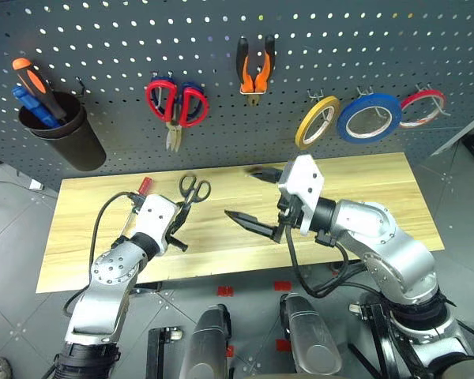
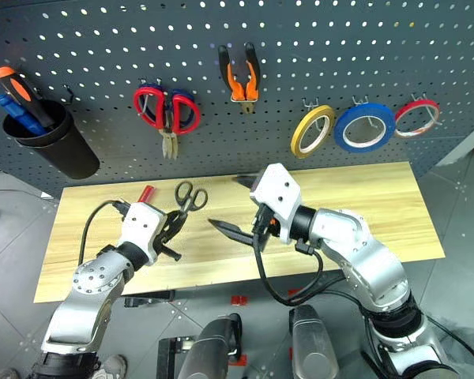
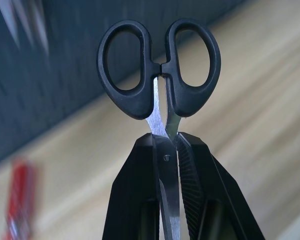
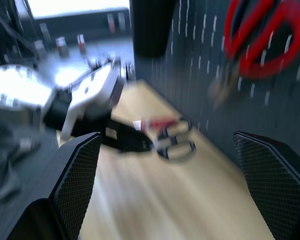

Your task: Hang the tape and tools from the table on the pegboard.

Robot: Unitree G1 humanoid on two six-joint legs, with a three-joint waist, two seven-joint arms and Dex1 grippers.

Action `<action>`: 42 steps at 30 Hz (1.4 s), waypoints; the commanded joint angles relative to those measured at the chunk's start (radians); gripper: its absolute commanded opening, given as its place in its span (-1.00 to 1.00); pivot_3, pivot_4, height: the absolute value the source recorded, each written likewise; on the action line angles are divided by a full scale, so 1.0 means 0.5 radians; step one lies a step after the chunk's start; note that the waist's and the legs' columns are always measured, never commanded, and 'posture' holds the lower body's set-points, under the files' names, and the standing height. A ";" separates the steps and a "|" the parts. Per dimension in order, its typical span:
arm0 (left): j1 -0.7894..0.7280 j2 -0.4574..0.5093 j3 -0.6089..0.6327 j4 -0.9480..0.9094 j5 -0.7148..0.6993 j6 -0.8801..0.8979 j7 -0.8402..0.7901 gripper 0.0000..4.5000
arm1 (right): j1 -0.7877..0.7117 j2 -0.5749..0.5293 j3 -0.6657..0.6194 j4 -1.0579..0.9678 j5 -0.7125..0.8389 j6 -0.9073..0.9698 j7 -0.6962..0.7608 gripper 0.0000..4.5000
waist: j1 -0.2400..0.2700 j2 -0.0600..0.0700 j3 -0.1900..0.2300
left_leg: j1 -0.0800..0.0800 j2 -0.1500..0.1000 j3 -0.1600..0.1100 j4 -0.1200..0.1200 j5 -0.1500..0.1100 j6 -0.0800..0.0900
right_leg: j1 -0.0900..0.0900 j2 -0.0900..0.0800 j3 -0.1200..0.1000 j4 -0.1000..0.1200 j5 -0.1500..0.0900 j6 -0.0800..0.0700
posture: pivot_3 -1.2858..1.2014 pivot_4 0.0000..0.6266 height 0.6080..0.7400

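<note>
My left gripper (image 1: pixel 183 212) is shut on the blades of the small black-handled scissors (image 1: pixel 195 188), whose handle rings (image 3: pixel 157 65) point toward the pegboard (image 1: pixel 110 47). The red-handled screwdriver (image 1: pixel 144 186) lies on the table (image 1: pixel 363 197) just left of them. The orange-and-black pliers (image 1: pixel 255 71) and the blue tape (image 1: pixel 369 117) hang on pegboard hooks. My right gripper (image 1: pixel 254 199) is open over the middle of the table, pointing left toward the scissors, with nothing between its fingers (image 4: pixel 75 185).
Red-handled scissors (image 1: pixel 176 103), a yellow roll (image 1: pixel 317 121) and a thin red roll (image 1: pixel 423 108) also hang on the board. A dark cup (image 1: pixel 63 134) at the far left holds an orange-and-black screwdriver. A free hook sits beside the cup.
</note>
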 commanded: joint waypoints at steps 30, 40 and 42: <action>-0.415 -0.167 0.095 -0.126 0.418 -0.091 0.448 -0.88 | -0.252 0.259 -0.185 0.246 -0.101 -0.313 -0.168 1.00 | -0.011 -0.001 -0.001 | -0.001 0.000 0.001 0.002 0.004 -0.006 | -0.001 0.004 0.000 0.001 0.000 0.000 | -0.10 0.02 1.00; -0.275 -0.258 0.169 -0.128 0.361 0.092 0.503 0.35 | -0.151 0.219 -0.093 0.243 -0.162 -0.258 -0.150 1.00 | -0.012 -0.001 -0.001 | -0.001 0.000 0.002 0.002 0.004 -0.007 | -0.001 0.004 0.000 0.001 0.000 0.000 | -0.10 0.01 1.00; -0.216 -0.293 0.256 -0.078 0.252 0.261 0.476 0.61 | -0.091 0.188 -0.034 0.234 -0.205 -0.188 -0.172 1.00 | -0.012 -0.002 -0.001 | -0.001 0.000 0.002 0.002 0.004 -0.007 | -0.001 0.004 0.000 0.002 0.000 0.000 | -0.09 0.02 1.00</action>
